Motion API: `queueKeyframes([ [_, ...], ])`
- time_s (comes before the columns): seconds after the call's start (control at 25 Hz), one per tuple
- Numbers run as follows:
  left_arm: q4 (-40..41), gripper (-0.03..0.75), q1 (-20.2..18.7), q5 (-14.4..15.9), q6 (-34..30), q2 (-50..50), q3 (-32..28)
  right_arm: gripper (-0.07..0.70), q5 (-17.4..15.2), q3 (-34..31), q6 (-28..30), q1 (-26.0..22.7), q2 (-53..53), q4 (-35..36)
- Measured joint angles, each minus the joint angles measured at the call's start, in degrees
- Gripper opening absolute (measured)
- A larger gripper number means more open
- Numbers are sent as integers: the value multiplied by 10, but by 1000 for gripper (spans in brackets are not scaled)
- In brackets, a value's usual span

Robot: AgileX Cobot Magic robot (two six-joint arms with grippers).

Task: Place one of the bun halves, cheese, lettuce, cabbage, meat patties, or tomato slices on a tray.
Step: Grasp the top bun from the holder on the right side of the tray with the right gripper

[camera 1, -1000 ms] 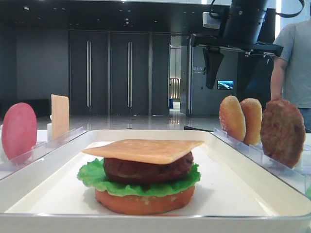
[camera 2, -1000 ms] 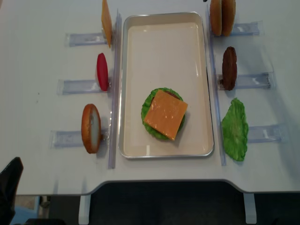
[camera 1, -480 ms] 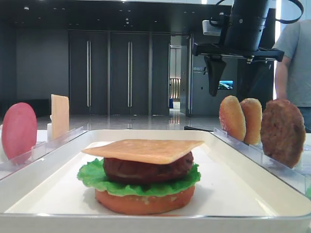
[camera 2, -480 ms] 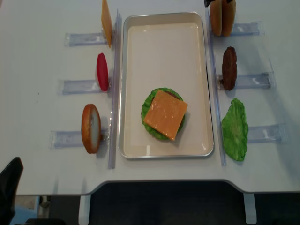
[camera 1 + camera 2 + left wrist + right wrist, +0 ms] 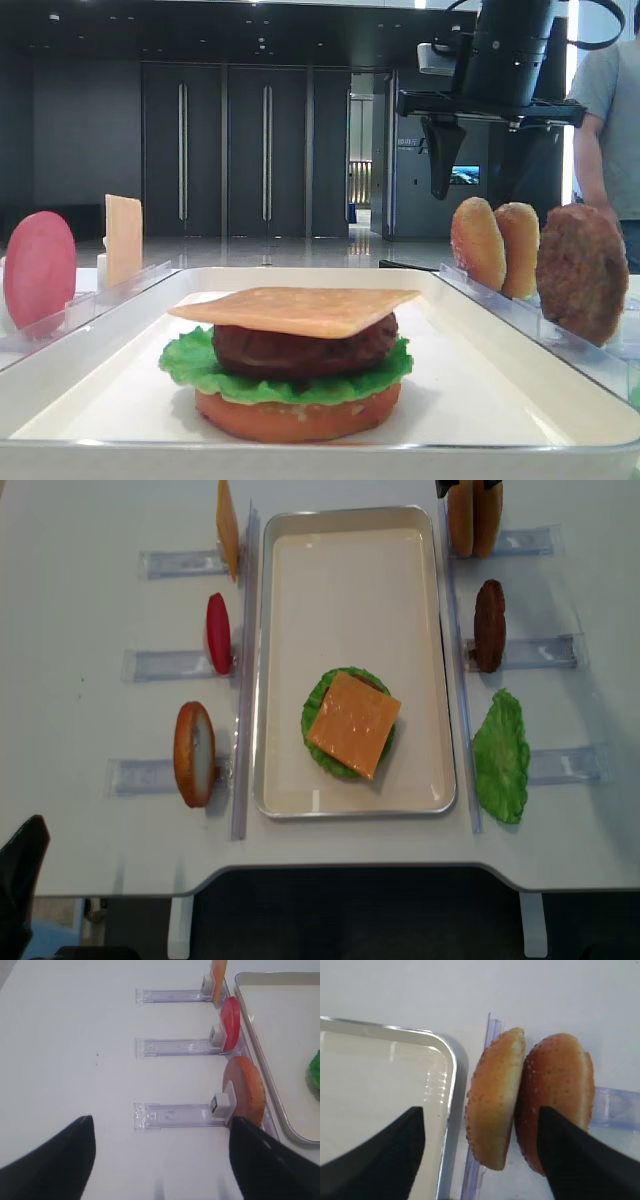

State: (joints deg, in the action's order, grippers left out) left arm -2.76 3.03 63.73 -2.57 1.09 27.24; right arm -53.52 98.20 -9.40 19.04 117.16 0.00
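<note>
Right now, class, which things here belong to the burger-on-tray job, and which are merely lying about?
Job:
tray
bun halves
cheese
lettuce
meat patty
tomato slice
right end effector, open above the buns

Lying about:
clear racks
bystander

Bright overhead light washes my views; glare streaks the silvery rim of the cream rectangular metal tray (image 5: pixel 451 1067), my dark fingertips (image 5: pixel 575 1160) blur near, and the far hall sits dim.

tabletop (image 5: pixel 80 610): white, carries everything.
tray (image 5: pixel 350 540): just left of the right end effector (image 5: pixel 480 1155), flat on the tabletop.
clear racks (image 5: pixel 175 665): rows flanking the tray.
lettuce (image 5: pixel 500 755): lying flat, nearer than the right end effector.
</note>
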Motion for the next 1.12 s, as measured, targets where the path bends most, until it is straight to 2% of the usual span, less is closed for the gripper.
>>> queueKeyframes([
  [1.12, 0, 641, 0, 0, 0, 0, 0, 465, 2, 0, -4, 1, 0, 15],
])
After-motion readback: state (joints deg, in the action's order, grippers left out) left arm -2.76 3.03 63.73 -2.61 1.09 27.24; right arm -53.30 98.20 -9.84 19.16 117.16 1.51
